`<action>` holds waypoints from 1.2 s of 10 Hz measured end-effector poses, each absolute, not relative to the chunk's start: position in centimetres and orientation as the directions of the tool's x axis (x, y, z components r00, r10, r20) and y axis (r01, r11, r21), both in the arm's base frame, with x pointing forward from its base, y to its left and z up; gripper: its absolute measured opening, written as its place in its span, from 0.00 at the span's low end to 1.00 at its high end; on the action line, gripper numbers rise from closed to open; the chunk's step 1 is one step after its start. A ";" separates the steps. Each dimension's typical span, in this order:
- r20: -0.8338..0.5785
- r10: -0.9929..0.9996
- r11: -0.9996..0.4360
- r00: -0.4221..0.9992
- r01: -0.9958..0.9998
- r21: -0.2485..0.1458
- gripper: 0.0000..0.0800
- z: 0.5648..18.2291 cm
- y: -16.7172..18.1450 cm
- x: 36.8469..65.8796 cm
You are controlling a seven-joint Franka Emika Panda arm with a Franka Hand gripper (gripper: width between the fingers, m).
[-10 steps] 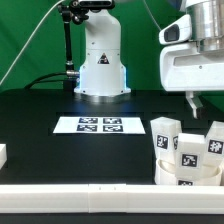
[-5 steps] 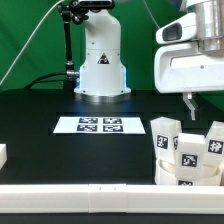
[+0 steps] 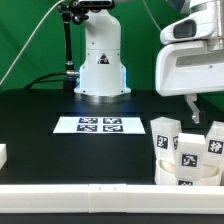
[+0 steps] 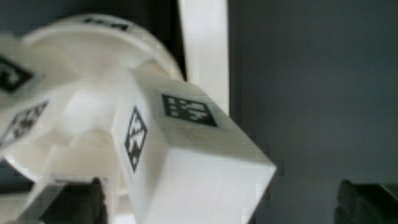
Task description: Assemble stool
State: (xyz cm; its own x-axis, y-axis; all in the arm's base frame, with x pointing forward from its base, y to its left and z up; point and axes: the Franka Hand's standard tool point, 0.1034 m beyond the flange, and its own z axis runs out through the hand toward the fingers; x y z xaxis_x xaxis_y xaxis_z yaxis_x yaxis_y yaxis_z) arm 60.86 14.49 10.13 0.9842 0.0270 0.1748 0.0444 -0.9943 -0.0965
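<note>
In the exterior view the gripper (image 3: 191, 103) hangs above the stool (image 3: 188, 152), which sits at that view's right near the front rail (image 3: 100, 199), its seat low and its tagged legs (image 3: 164, 135) sticking up; only one dark finger shows clearly below the white hand, so from here I cannot tell how far the jaws stand apart. The finger is close over the nearest leg but apart from it. The marker board (image 3: 98, 125) lies well clear toward the base of the arm, and a small white block (image 3: 3, 155) sits at the left edge. The risk here is a descent that is off-centre: a finger could land on a leg top instead of beside it and push the whole stool toward the rail or tip it. In the wrist view a tagged leg (image 4: 178, 140) fills the middle, with the seat (image 4: 80, 60) behind it and the rail (image 4: 203, 50) beyond; two dark fingertips (image 4: 50, 205) show at opposite corners, wide apart with the leg between them. The leg looks tilted against the fingers' line, so closing now could catch it on a corner and let it twist or slip out.
</note>
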 end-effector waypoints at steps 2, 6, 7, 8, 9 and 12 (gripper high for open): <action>0.179 0.109 -0.990 0.978 0.124 -0.074 0.81 10.1 14.0 61.0; 0.170 0.395 -0.916 0.903 0.400 0.005 0.81 10.0 14.0 60.9; 0.151 0.527 -0.848 0.836 0.528 0.037 0.81 9.9 14.1 61.1; 0.129 0.607 -0.794 0.784 0.606 0.046 0.81 9.8 14.0 61.4; 0.118 0.644 -0.764 0.756 0.644 0.049 0.81 9.6 14.1 61.6; 0.084 0.780 -0.626 0.620 0.775 0.083 0.81 9.2 13.9 61.4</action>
